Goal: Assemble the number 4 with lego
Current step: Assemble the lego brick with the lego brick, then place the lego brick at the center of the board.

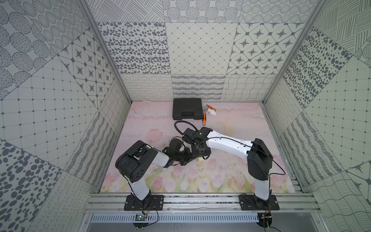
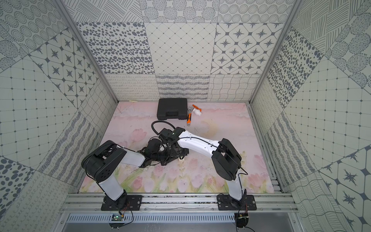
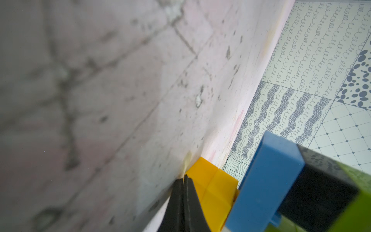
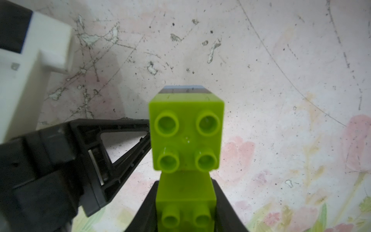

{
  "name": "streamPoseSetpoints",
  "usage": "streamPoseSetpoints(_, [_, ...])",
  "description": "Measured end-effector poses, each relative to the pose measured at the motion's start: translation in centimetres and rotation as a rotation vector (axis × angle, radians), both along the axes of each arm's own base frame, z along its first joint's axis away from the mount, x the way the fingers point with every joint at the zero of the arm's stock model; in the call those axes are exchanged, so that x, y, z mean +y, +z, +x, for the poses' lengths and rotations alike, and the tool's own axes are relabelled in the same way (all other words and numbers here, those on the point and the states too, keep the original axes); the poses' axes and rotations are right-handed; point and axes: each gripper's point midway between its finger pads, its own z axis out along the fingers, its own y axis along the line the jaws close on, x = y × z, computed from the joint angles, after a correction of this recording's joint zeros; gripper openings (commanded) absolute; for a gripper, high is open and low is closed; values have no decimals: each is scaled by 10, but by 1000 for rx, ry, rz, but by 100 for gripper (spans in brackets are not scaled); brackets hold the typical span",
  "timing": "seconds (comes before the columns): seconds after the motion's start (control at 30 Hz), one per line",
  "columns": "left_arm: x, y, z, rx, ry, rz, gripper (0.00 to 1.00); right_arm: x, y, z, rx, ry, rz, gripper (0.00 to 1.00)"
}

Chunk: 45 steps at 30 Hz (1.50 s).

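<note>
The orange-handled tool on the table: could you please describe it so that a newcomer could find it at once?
Start at the large black plastic case near the back wall of the pink floral table. Just beside the case lies the orange-handled tool, a slim wrench with a silver metal head. Unlike the short white plastic fitting with an orange lever next to it, it is long and narrow.

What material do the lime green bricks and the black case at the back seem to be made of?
The lime green bricks look like moulded plastic with a smooth, slightly glossy finish: small highlights sit on the round hollow studs and the edges are crisp. The black case is probably hard plastic too, matt, with a moulded recessed handle; from this distance its surface texture cannot be told.
</note>
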Motion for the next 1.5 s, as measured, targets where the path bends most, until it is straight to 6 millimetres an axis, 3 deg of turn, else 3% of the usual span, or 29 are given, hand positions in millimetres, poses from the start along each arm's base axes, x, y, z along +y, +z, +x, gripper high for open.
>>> streamPoseSetpoints(0.53, [4, 0, 0, 2, 1, -21, 4, -1, -3, -1, -38, -34, 43, 8])
streamPoseSetpoints(0.7, [22, 7, 3, 24, 55, -5, 9, 2, 2, -5, -2, 70, 64, 10])
streamPoseSetpoints(0.8, [39, 36, 13, 3, 114, 29, 14, 10, 11, -13, 79, 160, 132, 11])
streamPoseSetpoints(0.93, [66, 98, 40, -119, 214, 42, 15, 23, 25, -27, 203, 278, 279, 13])
streamPoseSetpoints(1.03, [91, 115, 49, -144, 278, 85, 12, 29, 25, -37, 305, 344, 378, 15])
streamPoseSetpoints(1.23, [117, 90, 43, -30, 314, 193, 12, 43, 4, -41, 460, 390, 520, 21])
streamPoseSetpoints(1.37, [123, 73, 36, 34, 310, 241, 12, 45, -14, -39, 534, 365, 605, 25])
streamPoseSetpoints(1.5, [127, 59, 30, 89, 301, 275, 11, 46, -16, -34, 566, 339, 692, 30])
